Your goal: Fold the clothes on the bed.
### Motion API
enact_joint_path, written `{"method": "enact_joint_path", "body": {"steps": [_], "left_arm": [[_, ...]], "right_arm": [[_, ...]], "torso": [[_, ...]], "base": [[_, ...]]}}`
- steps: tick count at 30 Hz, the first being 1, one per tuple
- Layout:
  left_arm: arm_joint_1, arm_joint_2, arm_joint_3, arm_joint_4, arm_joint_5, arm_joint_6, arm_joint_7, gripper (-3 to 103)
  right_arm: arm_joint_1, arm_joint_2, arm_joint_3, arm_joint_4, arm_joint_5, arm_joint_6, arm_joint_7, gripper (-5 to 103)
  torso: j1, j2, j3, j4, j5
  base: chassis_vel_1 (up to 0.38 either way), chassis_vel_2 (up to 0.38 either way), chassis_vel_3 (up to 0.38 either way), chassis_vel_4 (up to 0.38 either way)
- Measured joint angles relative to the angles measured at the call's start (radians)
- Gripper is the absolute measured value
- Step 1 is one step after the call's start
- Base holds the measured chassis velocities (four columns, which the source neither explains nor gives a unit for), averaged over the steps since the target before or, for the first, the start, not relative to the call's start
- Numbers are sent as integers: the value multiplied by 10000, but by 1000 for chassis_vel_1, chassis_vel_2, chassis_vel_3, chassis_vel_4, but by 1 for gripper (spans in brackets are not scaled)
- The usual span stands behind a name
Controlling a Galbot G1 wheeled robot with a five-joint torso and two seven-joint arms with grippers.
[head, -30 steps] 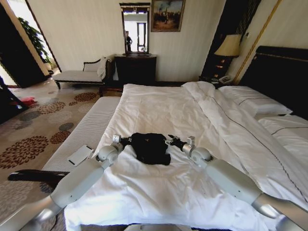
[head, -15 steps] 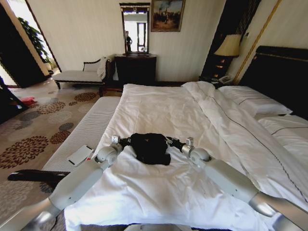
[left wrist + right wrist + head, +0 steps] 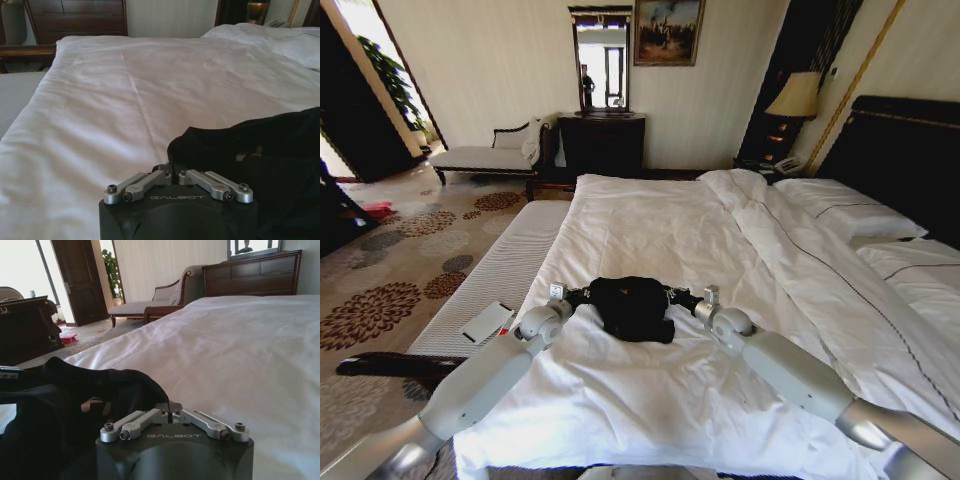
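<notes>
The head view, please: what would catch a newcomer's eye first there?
A small black T-shirt lies bunched on the big white bed, near its foot edge in front of the robot. The left gripper and the right gripper flank it, each shut on the fabric at one side. Behind, a dark dresser with a mirror stands against the far wall.

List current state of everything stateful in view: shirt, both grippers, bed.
black T-shirt: bunched in a heap on the duvet, not folded flat, held at both sides.
left gripper: shut on the shirt's left edge, low on the bed.
right gripper: shut on the shirt's right edge, low on the bed.
bed: made, white duvet spread with light wrinkles.
</notes>
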Motion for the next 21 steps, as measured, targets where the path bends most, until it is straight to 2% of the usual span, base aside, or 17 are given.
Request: {"method": "enact_joint_path", "body": {"steps": [8,14,21], "left_arm": [[81,197,-247,-281,109,-90,-14,1],[51,484,-548,-837,199,-173,-57,1],[-263,1184,-843,-1958,173,-278,-111,1]], "right_arm": [[-257,-287,531,823,47,-32,245,0],[-551,-770,1172,2320,-27,-178,559,0],[-1177,-1392,2240,3499,-155,-293,802,0]], "torso": [[0,0,0,1,1],[0,0,-1,2,0],[0,0,0,1,2]], "base": [[0,0,0,0],[0,0,0,0],[0,0,0,0]]}}
